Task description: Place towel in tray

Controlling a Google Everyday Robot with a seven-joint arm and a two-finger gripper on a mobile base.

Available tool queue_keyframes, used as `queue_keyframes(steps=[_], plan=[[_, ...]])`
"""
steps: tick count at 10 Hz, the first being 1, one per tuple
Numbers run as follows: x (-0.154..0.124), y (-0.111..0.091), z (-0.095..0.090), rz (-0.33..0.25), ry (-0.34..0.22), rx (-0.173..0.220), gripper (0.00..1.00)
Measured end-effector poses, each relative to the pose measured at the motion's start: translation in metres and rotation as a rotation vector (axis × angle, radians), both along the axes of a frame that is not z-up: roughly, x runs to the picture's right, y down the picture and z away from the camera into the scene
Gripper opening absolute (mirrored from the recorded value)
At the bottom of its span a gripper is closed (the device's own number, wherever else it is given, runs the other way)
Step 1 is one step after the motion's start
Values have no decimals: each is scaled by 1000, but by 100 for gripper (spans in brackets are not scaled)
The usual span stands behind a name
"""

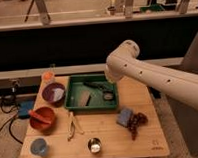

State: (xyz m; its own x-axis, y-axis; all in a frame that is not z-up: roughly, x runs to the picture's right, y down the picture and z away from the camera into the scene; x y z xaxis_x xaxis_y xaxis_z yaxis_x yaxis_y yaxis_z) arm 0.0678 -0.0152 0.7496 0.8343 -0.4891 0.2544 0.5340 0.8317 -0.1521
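The towel (85,98) appears to be the small brownish-grey piece lying flat on the floor of the green tray (74,106), just to the picture-left of the gripper (104,89) and slightly nearer the camera than it. The 2 do not touch. The gripper hangs high over the tray's back right, below the bend of the white arm (157,80). It shows only as the pale end of the arm, so whether it is open or closed, or has hold of anything, cannot be told.

With the cloth lying inside the tray, I judge the task to be still at the approach. The next move would call for opening the gripper if it is not yet open, then lowering it toward the tray.

Out from the gripper, a blue block (125,116) and a dark red cluster (139,120) lie on the near right. A metal cup (94,145) stands nearer the camera. To the left are 1 purple bowl (53,92), 1 red bowl (42,118), an orange cup (48,76) and a blue cup (40,146).

All of this rests on a pale wooden table (146,143). Behind it runs a dark low wall, with cables on the floor at far left.
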Motion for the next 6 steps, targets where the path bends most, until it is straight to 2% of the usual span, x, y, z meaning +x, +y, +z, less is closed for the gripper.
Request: queue_keyframes(steps=[2, 4, 6], plan=[[-13, -7, -4, -34, -44, 11, 0], [-45, -14, -10, -85, -106, 16, 0], [-99, -20, -15, -155, -176, 9, 0]])
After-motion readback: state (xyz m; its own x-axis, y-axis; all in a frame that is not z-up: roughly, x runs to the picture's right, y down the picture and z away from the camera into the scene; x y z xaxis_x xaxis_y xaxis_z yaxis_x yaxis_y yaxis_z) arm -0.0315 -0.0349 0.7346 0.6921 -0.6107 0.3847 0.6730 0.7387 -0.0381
